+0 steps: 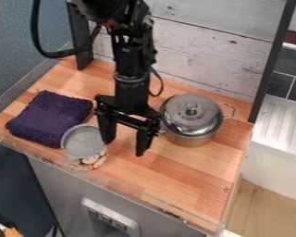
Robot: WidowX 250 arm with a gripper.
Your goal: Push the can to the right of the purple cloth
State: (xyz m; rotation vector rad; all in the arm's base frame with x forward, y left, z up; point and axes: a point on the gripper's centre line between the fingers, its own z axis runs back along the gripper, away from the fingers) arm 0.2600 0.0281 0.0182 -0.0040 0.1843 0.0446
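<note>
Can (83, 142) is standing near the front edge of the table (194, 185), black hand (124, 147) is hanging wide just to its right, purple cloth (48, 115) is lying just behind-left of the can, lidded pot (190, 118) is sitting right of the hand, whitish boards (206, 41) are standing behind.

Whitewashed plank panel (206, 41) behind wooden counter (194, 185); blue-grey wall (17, 41) left.

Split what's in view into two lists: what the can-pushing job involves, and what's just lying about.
Part of the job:
- can, beside the cloth
- purple cloth, the reference
- gripper, fingers apart

Just lying about:
- metal pot with its lid on
</note>
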